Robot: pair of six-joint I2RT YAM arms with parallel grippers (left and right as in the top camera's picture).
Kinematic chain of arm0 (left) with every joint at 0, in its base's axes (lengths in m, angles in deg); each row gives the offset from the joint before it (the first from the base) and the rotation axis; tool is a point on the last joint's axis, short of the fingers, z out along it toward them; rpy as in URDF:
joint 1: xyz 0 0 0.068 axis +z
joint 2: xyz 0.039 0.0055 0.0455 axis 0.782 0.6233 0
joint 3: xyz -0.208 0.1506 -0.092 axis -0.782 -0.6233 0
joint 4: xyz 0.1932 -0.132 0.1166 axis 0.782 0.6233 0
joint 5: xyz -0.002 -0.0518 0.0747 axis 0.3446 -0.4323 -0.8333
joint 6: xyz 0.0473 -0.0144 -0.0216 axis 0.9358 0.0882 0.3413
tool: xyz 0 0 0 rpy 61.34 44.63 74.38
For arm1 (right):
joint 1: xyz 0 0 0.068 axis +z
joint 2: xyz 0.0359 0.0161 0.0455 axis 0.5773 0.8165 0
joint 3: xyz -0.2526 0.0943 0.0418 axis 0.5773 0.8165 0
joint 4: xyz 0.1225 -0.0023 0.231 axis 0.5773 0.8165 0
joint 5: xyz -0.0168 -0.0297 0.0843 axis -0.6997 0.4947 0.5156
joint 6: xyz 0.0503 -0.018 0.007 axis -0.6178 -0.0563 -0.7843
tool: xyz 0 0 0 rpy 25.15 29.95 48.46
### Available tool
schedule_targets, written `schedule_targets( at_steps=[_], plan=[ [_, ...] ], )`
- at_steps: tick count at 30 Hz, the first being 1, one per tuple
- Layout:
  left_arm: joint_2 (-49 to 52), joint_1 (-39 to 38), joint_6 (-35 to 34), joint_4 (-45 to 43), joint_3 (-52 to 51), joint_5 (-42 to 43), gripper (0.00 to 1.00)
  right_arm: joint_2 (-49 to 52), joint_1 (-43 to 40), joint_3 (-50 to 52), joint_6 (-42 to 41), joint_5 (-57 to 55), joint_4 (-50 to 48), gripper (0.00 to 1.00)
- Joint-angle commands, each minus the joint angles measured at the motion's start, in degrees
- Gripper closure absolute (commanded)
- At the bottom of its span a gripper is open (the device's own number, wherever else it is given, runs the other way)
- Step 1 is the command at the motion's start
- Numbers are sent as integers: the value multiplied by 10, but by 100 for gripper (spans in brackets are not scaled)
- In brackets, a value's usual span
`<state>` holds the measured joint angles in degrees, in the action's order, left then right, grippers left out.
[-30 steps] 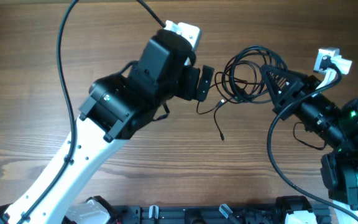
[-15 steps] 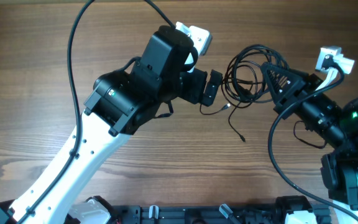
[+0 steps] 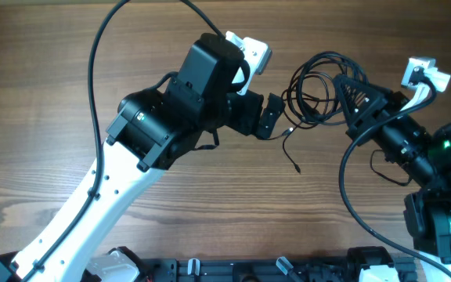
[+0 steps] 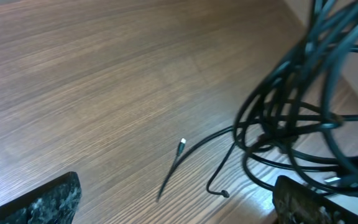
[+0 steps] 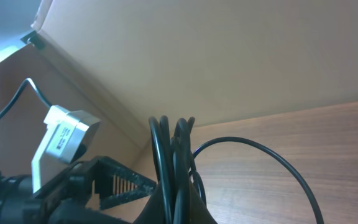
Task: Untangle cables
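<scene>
The cables are thin black wires bunched in loose loops right of the table's middle. My right gripper is shut on one side of the bundle; in the right wrist view several strands stand pinched between the dark fingertips. One loose end trails toward the front. My left gripper is open just left of the bundle. In the left wrist view its fingers stand wide apart with a small plug end hanging in the air between them, and the loops hang above its right finger.
The left arm stretches diagonally from the front left across the wooden table. The right arm's base fills the right edge. A thicker arm cable arcs over the table's left half.
My left gripper has moved right, closer to the bundle, still open. The trailing loose end has swung to the right. The right gripper keeps its hold, lifted slightly.
</scene>
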<state>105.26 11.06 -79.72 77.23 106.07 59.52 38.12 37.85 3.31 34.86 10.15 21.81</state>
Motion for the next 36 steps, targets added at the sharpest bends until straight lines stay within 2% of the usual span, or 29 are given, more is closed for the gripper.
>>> schedule_targets(
  at_steps=[1, 12, 19, 25, 32, 34, 35, 36],
  plan=[
    [2, 2, 11, -4, 9, 26, 0, 9, 0, -12, -8, -19, -6, 96],
    [3, 2, 11, -26, 8, 23, 0, 10, 0, -12, -39, 64, -55, 96],
    [3, 2, 11, -24, 8, -79, 0, 10, 0, -12, -39, 78, -58, 96],
    [9, 2, 1, -25, 8, -88, 0, 10, 0, -12, -53, 87, -69, 96],
    [33, 1, -44, -32, 7, -90, 0, 10, 0, -12, -53, 100, -72, 96],
    [33, 2, -95, -30, 7, -141, 0, 10, 0, -12, -54, 100, -72, 96],
    [33, 2, -153, -21, 7, -211, 0, 10, 0, -12, -53, 100, -72, 96],
    [33, 2, -190, -11, 7, -247, 0, 10, 0, -12, -53, 100, -72, 96]
  ],
)
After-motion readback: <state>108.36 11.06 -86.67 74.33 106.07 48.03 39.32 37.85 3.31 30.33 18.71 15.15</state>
